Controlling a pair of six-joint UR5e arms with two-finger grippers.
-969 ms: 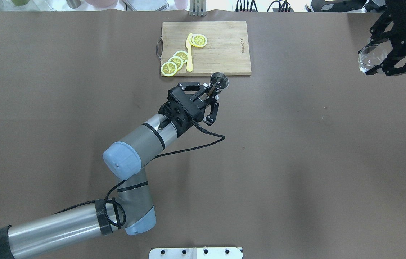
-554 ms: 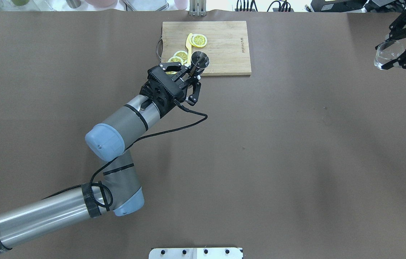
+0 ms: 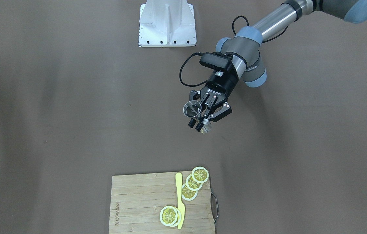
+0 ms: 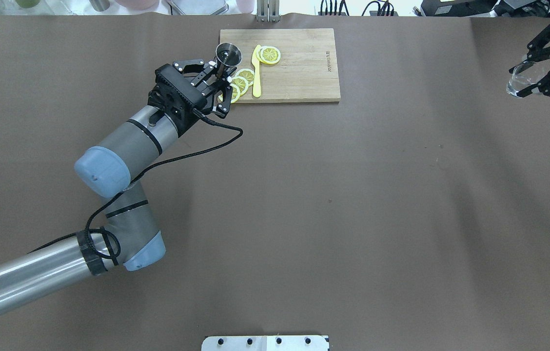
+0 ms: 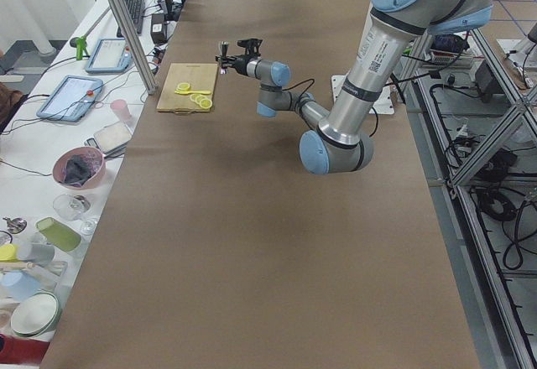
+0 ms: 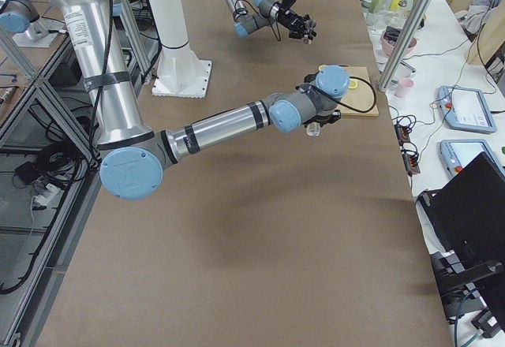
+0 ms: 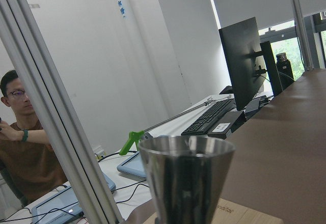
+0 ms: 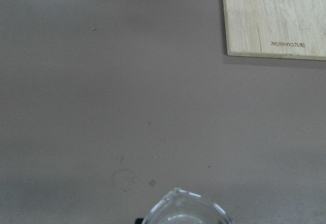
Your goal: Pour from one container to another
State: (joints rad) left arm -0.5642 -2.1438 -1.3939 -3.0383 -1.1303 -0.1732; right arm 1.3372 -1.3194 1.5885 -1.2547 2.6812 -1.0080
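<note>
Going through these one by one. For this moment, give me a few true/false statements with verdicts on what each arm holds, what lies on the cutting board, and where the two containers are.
1. The left gripper holds a metal jigger with its mouth up. True.
2. The right gripper is empty. False: it grips a clear glass.
3. A yellow knife lies among lemon slices on the cutting board. True.
4. The jigger and the glass are touching, ready to pour. False: they are far apart, with the glass at the overhead view's right edge and the jigger left of centre.
</note>
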